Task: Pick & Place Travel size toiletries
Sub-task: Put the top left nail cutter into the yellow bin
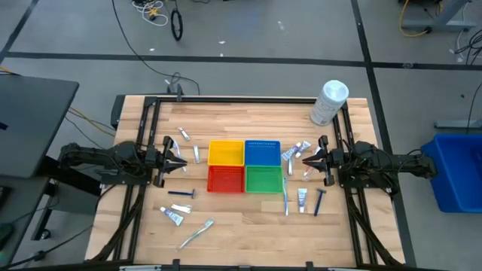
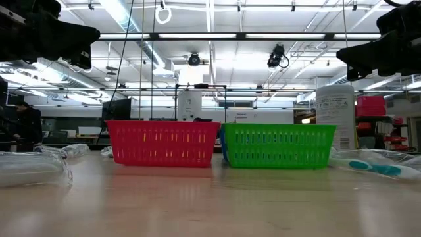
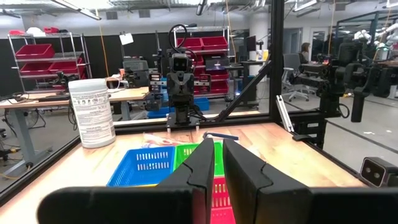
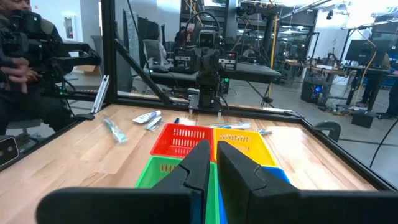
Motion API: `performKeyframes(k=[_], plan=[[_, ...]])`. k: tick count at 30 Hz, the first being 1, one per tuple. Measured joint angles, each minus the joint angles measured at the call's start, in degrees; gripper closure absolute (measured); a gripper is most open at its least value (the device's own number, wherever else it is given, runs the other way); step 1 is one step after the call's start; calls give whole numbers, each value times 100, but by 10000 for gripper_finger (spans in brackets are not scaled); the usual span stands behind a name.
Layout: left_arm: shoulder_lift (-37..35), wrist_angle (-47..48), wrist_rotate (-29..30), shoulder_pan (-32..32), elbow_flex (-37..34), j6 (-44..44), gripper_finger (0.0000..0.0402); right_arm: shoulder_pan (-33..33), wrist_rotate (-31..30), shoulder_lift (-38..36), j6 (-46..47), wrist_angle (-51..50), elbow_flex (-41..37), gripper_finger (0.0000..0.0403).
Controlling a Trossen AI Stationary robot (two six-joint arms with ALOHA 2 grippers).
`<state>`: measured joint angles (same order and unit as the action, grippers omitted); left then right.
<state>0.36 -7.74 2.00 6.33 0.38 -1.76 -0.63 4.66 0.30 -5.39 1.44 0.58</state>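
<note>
Wooden tabletop [image 1: 248, 218]: I see small toiletries [image 1: 172, 216] scattered around four empty coloured plastic baskets [image 1: 245, 165]. Left gripper [image 1: 179, 161] and right gripper [image 1: 307, 159] hover closed, empty; nothing sorted yet.

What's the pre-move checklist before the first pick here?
1. Left gripper jaws empty: ok, nearly shut, nothing between them.
2. Right gripper jaws empty: ok, same.
3. Jaws open for a grasp: not ok, both need opening first.
4. Baskets reachable: ok, yellow basket, blue basket, red basket and green basket sit together mid-table between the arms.
5. Toiletries outside the baskets: ok, tube and razor lie on the table.
6. Basket contents: ok, all four empty.
</note>
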Motion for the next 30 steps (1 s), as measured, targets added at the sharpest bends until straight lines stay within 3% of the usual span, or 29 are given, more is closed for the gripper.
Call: performKeyframes(k=[6, 19, 30], plan=[[2, -248, -181, 2, 0, 586, 358, -1, 0, 0, 0, -1, -2, 362], [2, -365, -159, 2, 198, 792, 358, 1, 1, 0, 0, -1, -2, 362], [2, -313, 263, 2, 832, 1005, 358, -1, -1, 0, 0, 1, -2, 361]])
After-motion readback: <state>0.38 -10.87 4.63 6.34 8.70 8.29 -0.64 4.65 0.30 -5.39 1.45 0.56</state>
